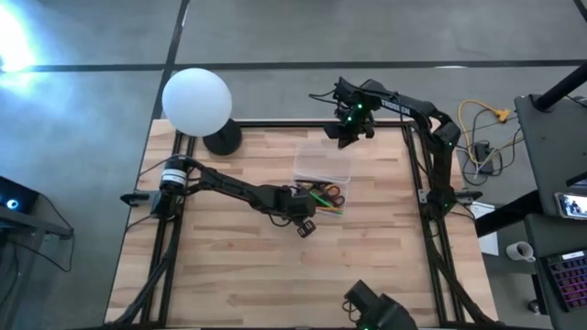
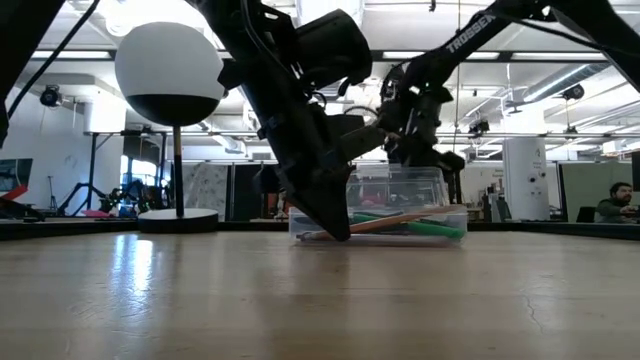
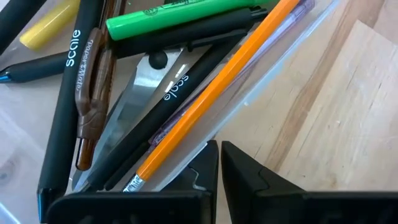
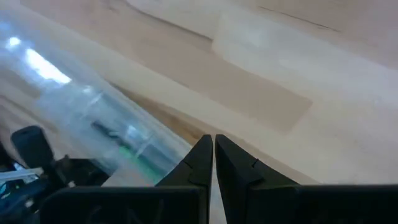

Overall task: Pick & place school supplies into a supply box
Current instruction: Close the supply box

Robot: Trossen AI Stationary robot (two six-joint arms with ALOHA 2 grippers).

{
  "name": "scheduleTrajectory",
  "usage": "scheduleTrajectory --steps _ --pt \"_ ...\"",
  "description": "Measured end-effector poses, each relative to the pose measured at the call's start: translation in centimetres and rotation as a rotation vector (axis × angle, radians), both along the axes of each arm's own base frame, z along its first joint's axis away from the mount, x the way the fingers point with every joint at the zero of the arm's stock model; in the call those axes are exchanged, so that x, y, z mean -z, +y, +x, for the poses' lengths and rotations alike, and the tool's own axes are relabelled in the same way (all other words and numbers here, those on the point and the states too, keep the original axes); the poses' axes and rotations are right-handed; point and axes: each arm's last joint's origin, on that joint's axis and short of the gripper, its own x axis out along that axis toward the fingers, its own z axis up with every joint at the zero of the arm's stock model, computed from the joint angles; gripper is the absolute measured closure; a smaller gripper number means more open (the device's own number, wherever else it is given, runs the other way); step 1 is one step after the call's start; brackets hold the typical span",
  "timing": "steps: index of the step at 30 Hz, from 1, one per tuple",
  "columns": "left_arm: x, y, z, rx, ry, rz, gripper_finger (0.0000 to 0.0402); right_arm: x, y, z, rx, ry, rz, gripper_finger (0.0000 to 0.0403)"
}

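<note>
A clear plastic supply box (image 1: 323, 168) sits near the middle of a pale wooden tabletop (image 1: 229, 275), toward its far edge. Pens and pencils lie heaped in its near part.

The left pincer (image 1: 306, 225) reaches in from the left and is lowered to the tabletop just beside the box's near edge. Its two dark fingers (image 3: 245, 171) are pressed together and grip nothing.

The left wrist view looks closely over the supplies: a green marker (image 3: 180, 15), an orange pencil (image 3: 214, 93) lying slantwise along the clear wall, two black pens (image 3: 65, 106) with white lettering, a brown pen clip (image 3: 93, 102), the silver blades of scissors (image 3: 140, 81), and a yellow stick (image 3: 46, 28) at one corner. The scissors' reddish handles (image 1: 334, 194) show from above.

The right pincer (image 1: 347, 134) hangs over the far edge of the tabletop, just beyond the box. Its fingers (image 4: 227, 158) are also together, empty, with the box's clear wall (image 4: 93, 112) close by.

A white globe lamp (image 1: 196, 101) on a black base stands at the far left corner.
</note>
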Motion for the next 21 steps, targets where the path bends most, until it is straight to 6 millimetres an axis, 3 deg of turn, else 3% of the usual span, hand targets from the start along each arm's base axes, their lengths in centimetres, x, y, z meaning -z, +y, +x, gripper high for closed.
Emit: scheduleTrajectory --steps 5,12,16,21 --pt "0.0 0.3 0.0 -0.003 -0.001 0.010 0.0395 -2.4 1.6 0.2 -0.042 -0.047 -0.047 0.0390" --pt "0.0 0.6 0.0 -0.011 -0.001 0.020 0.0395 -3.3 3.8 1.5 -0.113 -0.028 -0.127 0.0390" --pt "0.0 0.3 0.0 -0.004 -0.001 0.021 0.0395 -3.2 2.3 0.6 0.000 0.074 -0.232 0.0390" --pt "-0.8 -1.0 0.3 0.020 -0.022 0.032 0.0395 -2.2 -1.1 -1.8 0.174 0.119 -0.207 0.0390"
